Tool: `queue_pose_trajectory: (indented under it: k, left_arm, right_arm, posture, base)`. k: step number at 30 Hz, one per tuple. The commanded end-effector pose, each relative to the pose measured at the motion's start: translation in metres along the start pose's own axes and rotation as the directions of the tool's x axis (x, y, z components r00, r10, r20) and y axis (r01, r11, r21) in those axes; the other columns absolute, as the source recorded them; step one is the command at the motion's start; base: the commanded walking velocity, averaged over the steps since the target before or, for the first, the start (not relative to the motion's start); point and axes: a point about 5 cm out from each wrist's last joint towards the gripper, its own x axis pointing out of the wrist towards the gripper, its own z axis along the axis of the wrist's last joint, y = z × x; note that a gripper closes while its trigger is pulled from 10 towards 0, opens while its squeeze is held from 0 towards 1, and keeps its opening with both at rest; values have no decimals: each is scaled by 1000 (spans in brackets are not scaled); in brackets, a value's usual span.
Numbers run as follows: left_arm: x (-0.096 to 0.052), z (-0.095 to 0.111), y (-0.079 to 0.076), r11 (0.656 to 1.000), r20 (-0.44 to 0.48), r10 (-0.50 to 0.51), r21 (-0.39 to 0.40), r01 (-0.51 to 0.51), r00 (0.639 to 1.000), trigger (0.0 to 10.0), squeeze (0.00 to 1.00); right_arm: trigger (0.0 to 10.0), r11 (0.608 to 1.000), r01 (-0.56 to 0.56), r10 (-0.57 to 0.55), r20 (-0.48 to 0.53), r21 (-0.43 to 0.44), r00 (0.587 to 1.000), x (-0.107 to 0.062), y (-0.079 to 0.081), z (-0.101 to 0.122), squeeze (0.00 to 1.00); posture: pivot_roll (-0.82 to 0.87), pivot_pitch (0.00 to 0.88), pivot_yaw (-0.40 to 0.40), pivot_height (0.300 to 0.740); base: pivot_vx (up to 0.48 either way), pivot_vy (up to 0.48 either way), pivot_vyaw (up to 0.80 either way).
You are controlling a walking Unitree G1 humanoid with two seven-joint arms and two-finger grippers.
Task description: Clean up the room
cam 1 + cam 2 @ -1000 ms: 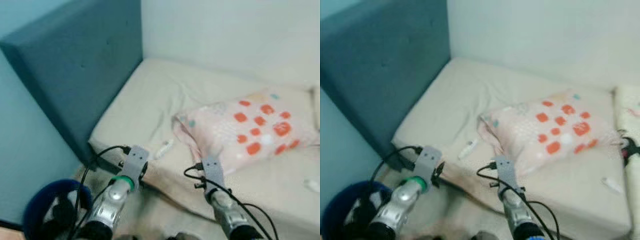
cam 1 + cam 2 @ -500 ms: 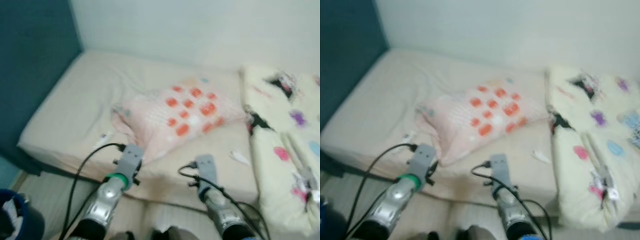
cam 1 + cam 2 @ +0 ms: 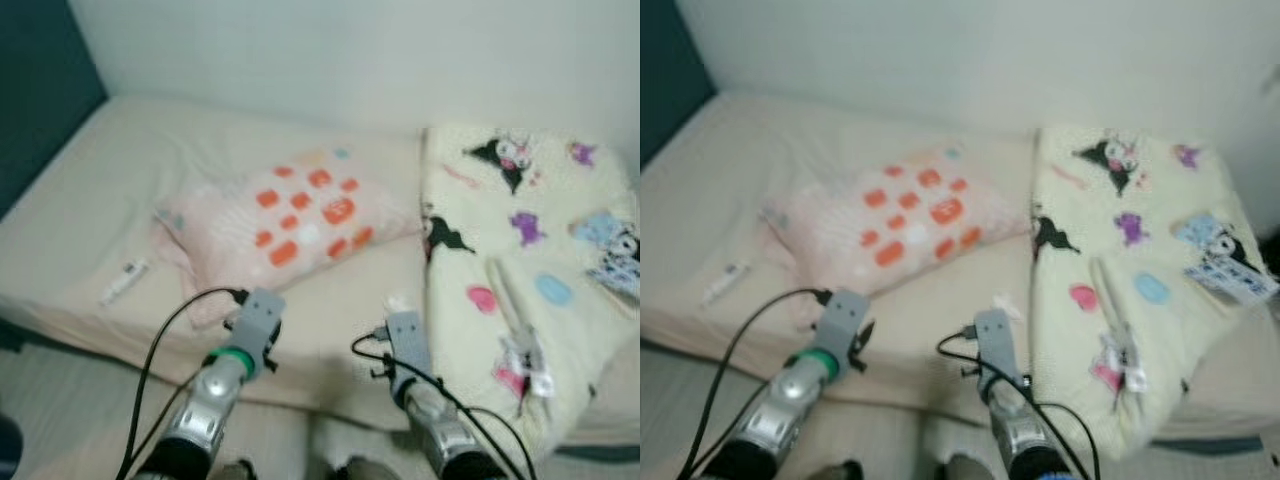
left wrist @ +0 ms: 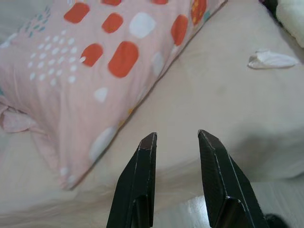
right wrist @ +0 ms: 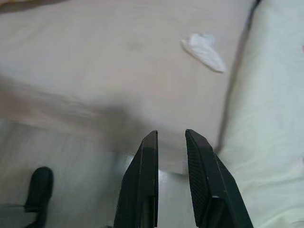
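My left tool (image 4: pixel 175 137) and right tool (image 5: pixel 171 135) hang parted, empty, over the bed (image 3: pixel 60 250) edge; crumpled tissue (image 5: pixel 203 51) lies beside the cartoon blanket (image 3: pixel 520 260). Pink pillow (image 3: pixel 285 215) and a small tube (image 3: pixel 123 281) sit left. My view's swung right since before, so the blanket's now in frame.

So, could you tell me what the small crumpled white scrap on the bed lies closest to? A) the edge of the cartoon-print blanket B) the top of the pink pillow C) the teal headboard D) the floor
A: the white scrap lies on the sheet right beside the cartoon-print blanket, just ahead of the right claw.

one pillow (image 3: pixel 285 215), one blanket (image 3: pixel 520 260), one tissue (image 5: pixel 203 51), one tube (image 3: pixel 124 281)
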Motion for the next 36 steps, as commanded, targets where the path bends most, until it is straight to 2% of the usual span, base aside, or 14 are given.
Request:
queue_pose_trajectory:
  k: [1,9,21,27,36]
  left_arm:
    - [-2,-10,-7,1000,-46,-22,-18,21,999,10000,0]
    - [-2,-10,-6,1000,-50,-13,-19,12,999,10000,0]
    - [-1,-6,-7,1000,-24,-11,-24,11,1000,10000,0]
    - [0,-4,-9,998,-12,-12,-55,12,1000,10000,0]
    - [-1,-7,-5,998,-24,7,-55,-8,1000,10000,0]
  right_arm:
    - [10000,1000,14,-14,-26,-2,1000,-2,-4,-8,0]
    - [10000,1000,17,-17,-26,-2,1000,-1,-5,-7,0]
    - [10000,1000,22,-22,-19,0,1000,-2,-5,-7,0]
    - [10000,999,36,-36,-5,27,999,-2,-7,-5,0]
    - [10000,998,50,-50,-13,29,999,-2,-10,-7,0]
  posture:
    - [-23,86,11,740]
    - [-22,94,10,740]
    - [-22,97,11,740]
    - [-23,98,12,740]
    - [-28,101,18,740]
  base:
    - [0,0,0]
    - [0,420,0]
    - [0,0,0]
    - [0,0,0]
    - [0,0,-578]
